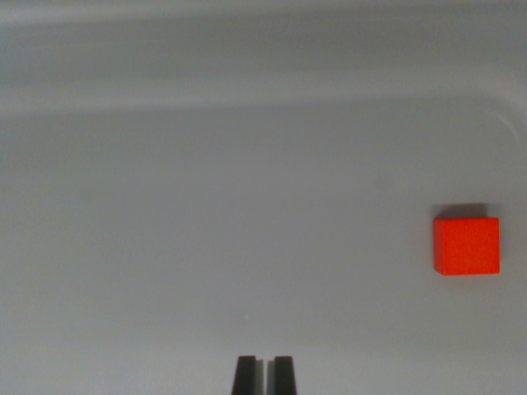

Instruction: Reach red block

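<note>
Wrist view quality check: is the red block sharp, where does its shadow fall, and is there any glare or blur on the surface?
In the wrist view the red block is fairly crisp, its colour saturated and flat, with a thin dark shadow along its top edge; the grey surface is evenly lit, without glare, though soft streaky bands cross the top; the gripper fingertips at the bottom edge are dark, slightly soft, nearly closed.

The red block is a small, bright orange-red cube with a matte face and clean square edges — sitting flat, not tilted, sides lined up with the frame. It's over at about 3 o'clock in the wrist view, close to the right edge, just a touch below mid-height. A thin dark shadow hugs its top edge — nothing touches it.
</note>
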